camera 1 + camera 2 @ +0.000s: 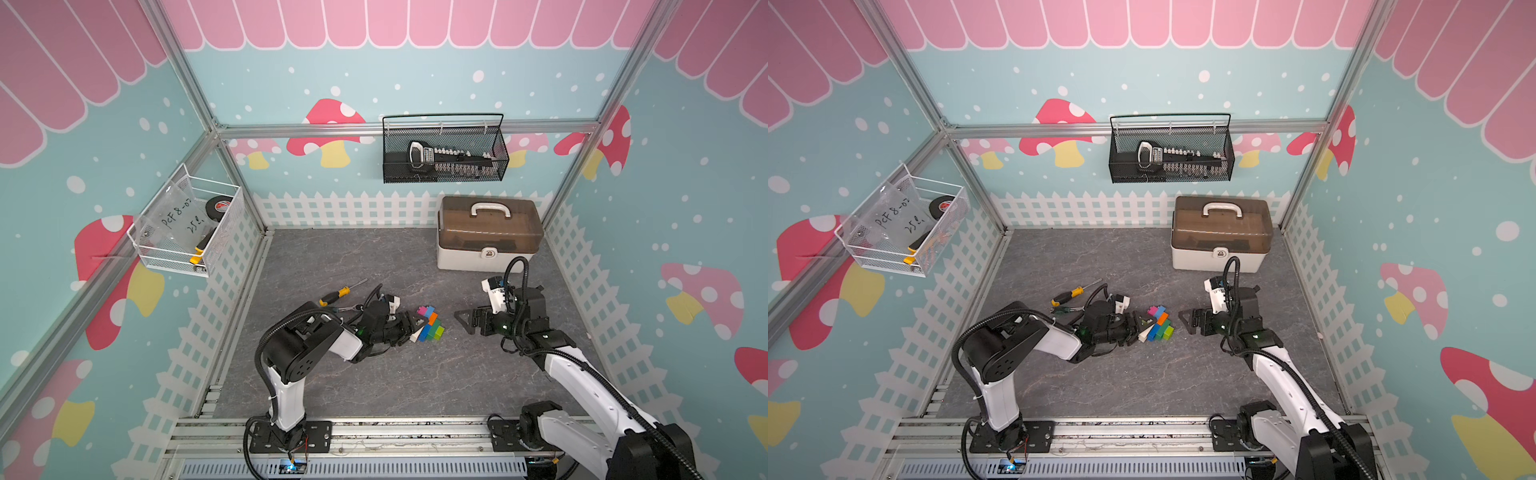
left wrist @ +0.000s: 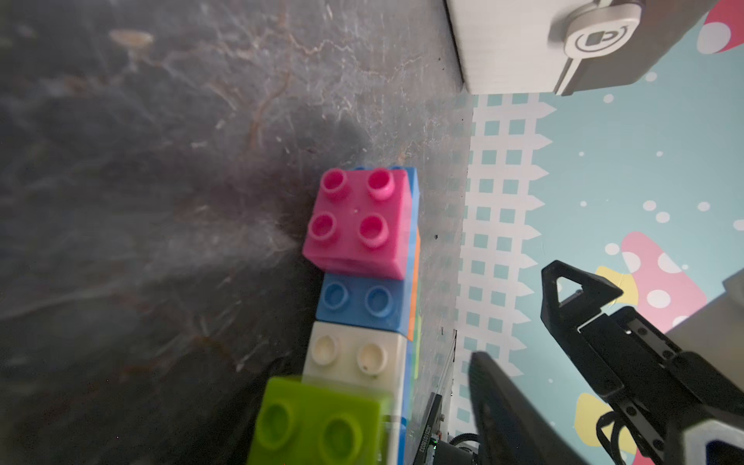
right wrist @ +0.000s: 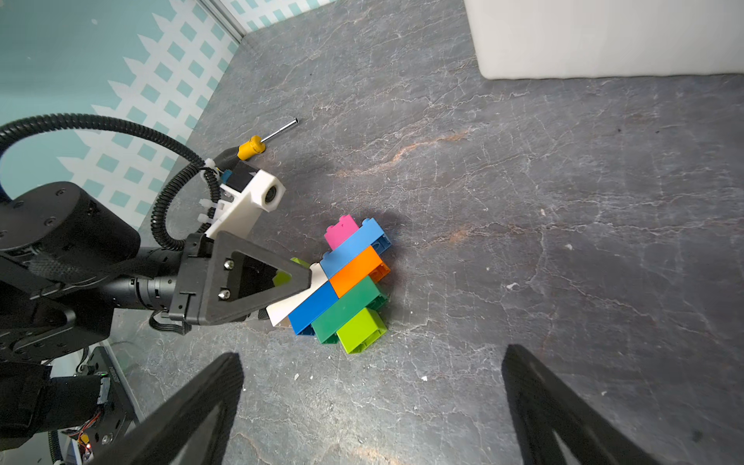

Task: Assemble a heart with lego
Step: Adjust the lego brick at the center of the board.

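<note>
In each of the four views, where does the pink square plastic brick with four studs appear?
Top view: pink square plastic brick, mid-table, far end of the joined bricks.
Top view: same place.
Left wrist: mid-picture, studs toward camera.
Right wrist: mid-picture, beside the light blue brick.
Shared landmark: white plastic storage box.

heart (image 1: 430, 325) on grey table (image 1: 374, 374), left hand (image 1: 414, 326) at it, right hand (image 1: 464, 322) near

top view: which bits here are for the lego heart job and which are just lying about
For the job:
- heart of joined lego bricks

Just lying about:
- screwdriver
- storage box
- black wire basket on the back wall
- white wire basket on the side wall
</note>
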`<state>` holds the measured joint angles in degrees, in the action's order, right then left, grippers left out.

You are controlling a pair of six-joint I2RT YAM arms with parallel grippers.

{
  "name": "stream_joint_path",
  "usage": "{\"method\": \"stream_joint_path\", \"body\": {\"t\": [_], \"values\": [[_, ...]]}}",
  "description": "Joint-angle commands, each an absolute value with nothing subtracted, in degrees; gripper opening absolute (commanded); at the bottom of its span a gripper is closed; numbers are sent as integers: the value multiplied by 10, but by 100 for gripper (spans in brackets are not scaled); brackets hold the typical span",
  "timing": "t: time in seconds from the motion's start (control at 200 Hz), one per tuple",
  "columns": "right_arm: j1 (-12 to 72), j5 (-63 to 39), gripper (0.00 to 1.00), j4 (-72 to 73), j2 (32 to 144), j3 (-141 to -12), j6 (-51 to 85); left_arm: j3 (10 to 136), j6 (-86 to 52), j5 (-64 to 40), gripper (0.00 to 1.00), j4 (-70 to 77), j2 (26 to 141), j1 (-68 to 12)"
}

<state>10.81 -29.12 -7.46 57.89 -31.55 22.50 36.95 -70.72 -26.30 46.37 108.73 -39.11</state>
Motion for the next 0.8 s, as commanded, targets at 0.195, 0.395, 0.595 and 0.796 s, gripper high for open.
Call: {"method": "stream_joint_path", "body": {"t": [0.195, 0.395, 0.595, 0.796], "values": [[112, -348, 98, -53, 651, -320, 221, 331, -677, -202, 99, 310, 1004, -364], [164, -357, 97, 1, 776, -346, 227, 336, -594, -153, 99, 106, 908, -338], [242, -352, 97, 59, 878, -374, 240, 337, -540, -62, 99, -33, 804, -311], [308, -344, 96, 67, 913, -389, 257, 356, -453, 10, 99, -165, 700, -264]]}}
